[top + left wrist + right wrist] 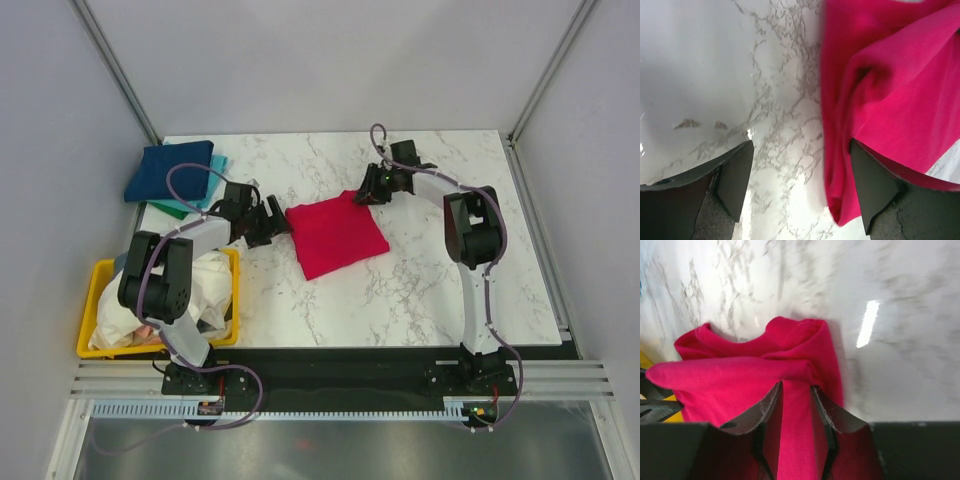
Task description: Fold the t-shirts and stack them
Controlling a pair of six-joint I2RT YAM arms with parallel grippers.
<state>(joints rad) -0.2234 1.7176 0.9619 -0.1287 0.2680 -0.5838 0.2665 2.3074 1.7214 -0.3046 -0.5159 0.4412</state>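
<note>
White marble bench carries the red t-shirt near its middle, folded small. The right tool is clamped on the shirt's far edge; the left tool is apart at the left edge, holding nothing. Folding seems nearly finished; next the left tool should close on its edge, then both lift the shirt to the stack at the far left corner.

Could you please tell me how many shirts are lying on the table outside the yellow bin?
4: the red shirt at the centre, and the navy shirt stacked on a teal and a green shirt at the back left. More may be hidden in that stack.
</note>
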